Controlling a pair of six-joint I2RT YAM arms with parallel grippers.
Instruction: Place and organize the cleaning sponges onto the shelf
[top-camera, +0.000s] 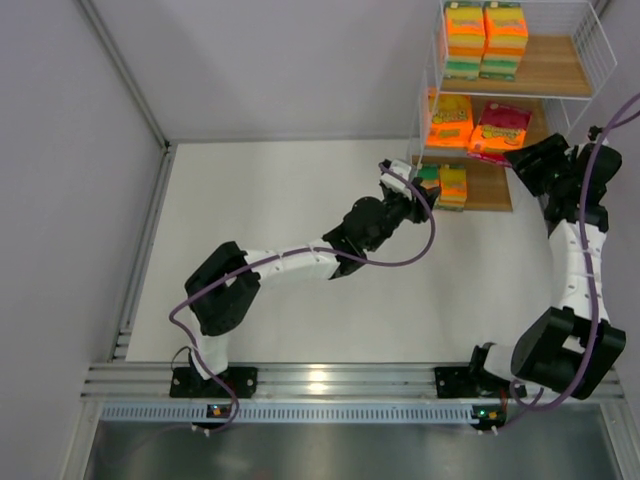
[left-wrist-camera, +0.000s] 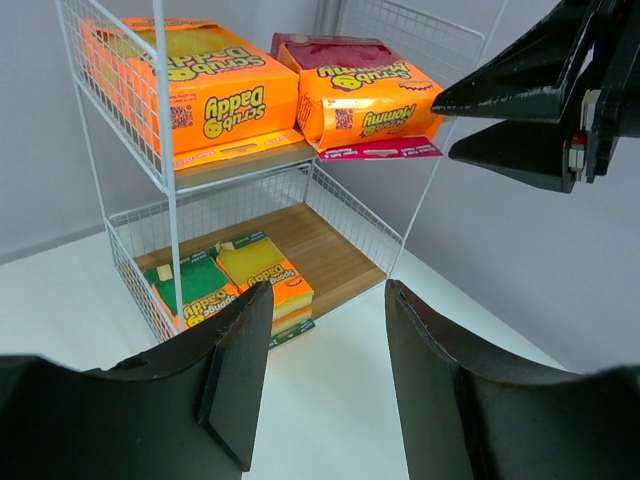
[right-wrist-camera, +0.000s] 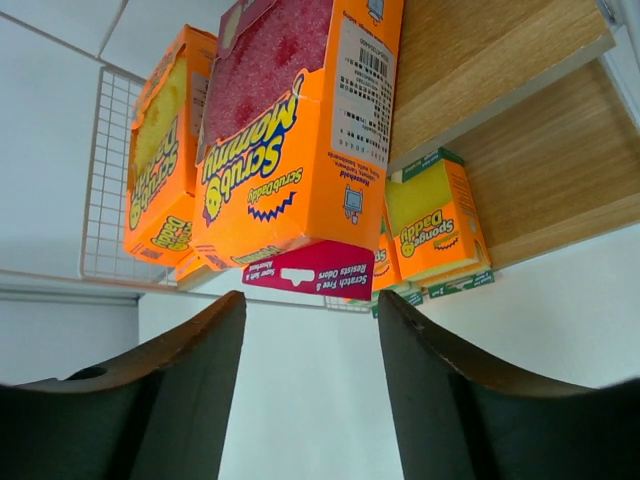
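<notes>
**Both grippers empty in front of the shelf**

Bolted at the near edge of the bench (top-camera: 280, 200), the left arm (top-camera: 290, 262) reaches diagonally towards the far right corner. The right arm (top-camera: 575, 260) rises along the right edge. The left gripper (left-wrist-camera: 328, 300) is about half open and holds nothing. It hangs just in front of the shelf (top-camera: 560, 70), which stands in the far right corner.

On the lowest board, a green-topped pack (left-wrist-camera: 195, 285) and a yellow-topped pack (left-wrist-camera: 262, 270) lie side by side on top of other packs.

The right gripper (right-wrist-camera: 310, 305) is also about half open and empty. It sits close before the middle board without touching anything. On that board an orange pack (top-camera: 450, 120) lies beside a magenta-topped pack (right-wrist-camera: 280, 140), whose front end overhangs the board's edge.

On the top board, two stacks (top-camera: 485, 40) of orange and green packs stand touching at the left end.
</notes>
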